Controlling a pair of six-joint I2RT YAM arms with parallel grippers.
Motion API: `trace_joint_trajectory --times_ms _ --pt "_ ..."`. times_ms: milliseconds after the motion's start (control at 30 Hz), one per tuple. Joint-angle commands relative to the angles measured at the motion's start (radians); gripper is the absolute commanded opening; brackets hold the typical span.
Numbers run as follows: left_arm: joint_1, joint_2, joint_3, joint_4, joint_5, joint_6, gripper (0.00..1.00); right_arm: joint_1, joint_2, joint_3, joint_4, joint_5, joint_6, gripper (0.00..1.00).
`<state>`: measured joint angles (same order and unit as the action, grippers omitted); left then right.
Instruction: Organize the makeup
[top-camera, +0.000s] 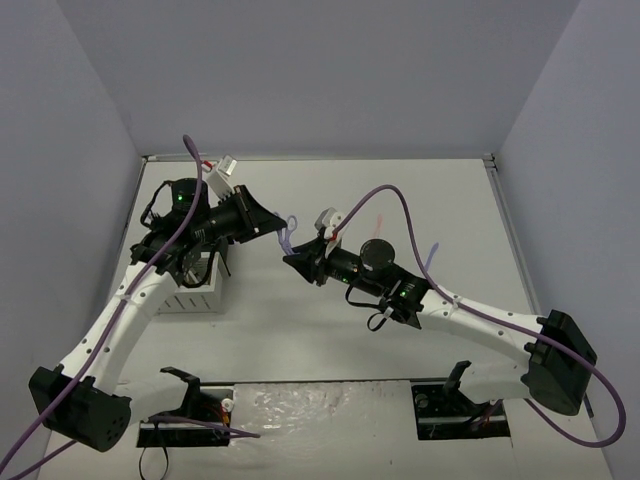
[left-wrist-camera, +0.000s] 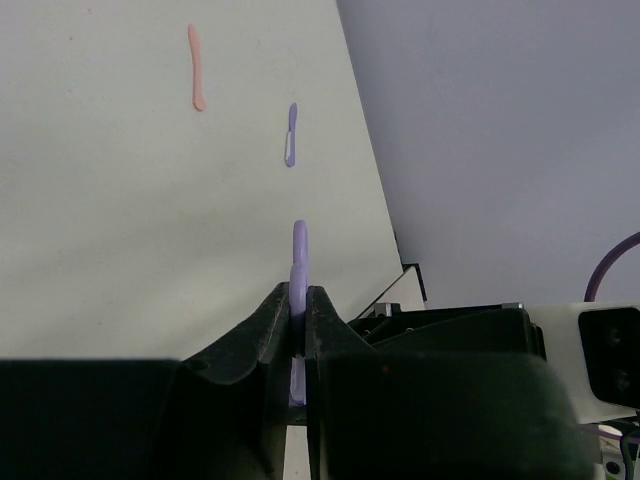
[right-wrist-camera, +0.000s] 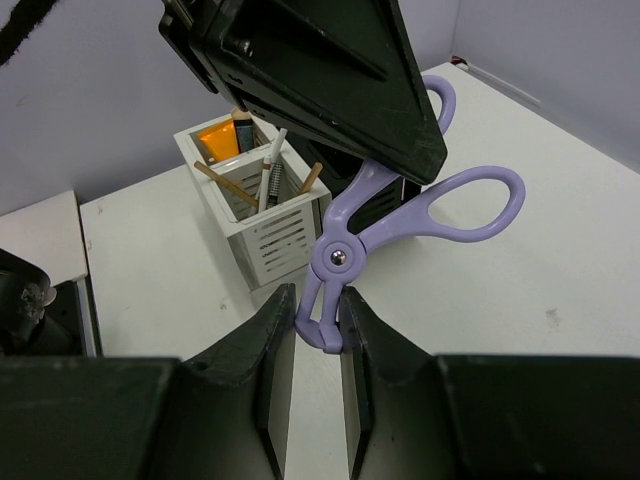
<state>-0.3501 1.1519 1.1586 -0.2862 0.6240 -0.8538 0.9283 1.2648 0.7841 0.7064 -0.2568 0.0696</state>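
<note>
The purple scissor-like tool (top-camera: 288, 236) hangs in the air between both grippers. My left gripper (top-camera: 274, 228) is shut on one of its handle loops; in the left wrist view the loop (left-wrist-camera: 299, 250) sticks up edge-on between the closed fingers (left-wrist-camera: 297, 300). My right gripper (right-wrist-camera: 318, 322) closes on the tool's narrow head below the pivot (right-wrist-camera: 400, 215). A pink tool (left-wrist-camera: 197, 68) and a lilac tool (left-wrist-camera: 291, 135) lie on the table to the right. The organizer holds an orange tube (right-wrist-camera: 215, 133), tan sticks (right-wrist-camera: 225, 185) and a pencil (right-wrist-camera: 268, 170).
The white slotted organizer box (top-camera: 195, 292) stands at the left under my left arm, and shows in the right wrist view (right-wrist-camera: 285, 240) behind the tool. The pink tool (top-camera: 378, 222) and lilac tool (top-camera: 432, 255) lie right of centre. Walls enclose the table.
</note>
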Motion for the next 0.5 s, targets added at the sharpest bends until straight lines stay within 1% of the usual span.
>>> trace_joint_trajectory --times_ms 0,33,100,233,333,433,467 --pt "-0.008 -0.011 0.059 0.071 -0.001 0.006 0.00 -0.005 -0.030 0.010 0.095 -0.021 -0.008 0.00" --pt "-0.009 -0.013 0.058 0.077 -0.001 0.008 0.00 -0.005 -0.030 0.011 0.094 -0.020 -0.009 0.04" --pt "-0.009 -0.018 0.053 0.090 -0.001 0.009 0.00 -0.005 -0.027 0.011 0.093 -0.018 -0.010 0.14" --pt "-0.009 -0.031 0.036 0.118 -0.009 0.009 0.00 -0.005 -0.023 0.010 0.081 -0.008 -0.011 0.43" --pt "-0.009 -0.035 0.024 0.128 -0.024 0.021 0.00 -0.005 -0.024 0.012 0.071 0.008 -0.012 0.69" --pt "-0.009 -0.037 0.012 0.140 -0.044 0.049 0.00 -0.006 -0.028 0.017 0.048 0.025 -0.015 0.90" --pt "-0.009 -0.038 0.010 0.144 -0.055 0.054 0.00 -0.006 -0.030 0.018 0.040 0.028 -0.016 0.96"
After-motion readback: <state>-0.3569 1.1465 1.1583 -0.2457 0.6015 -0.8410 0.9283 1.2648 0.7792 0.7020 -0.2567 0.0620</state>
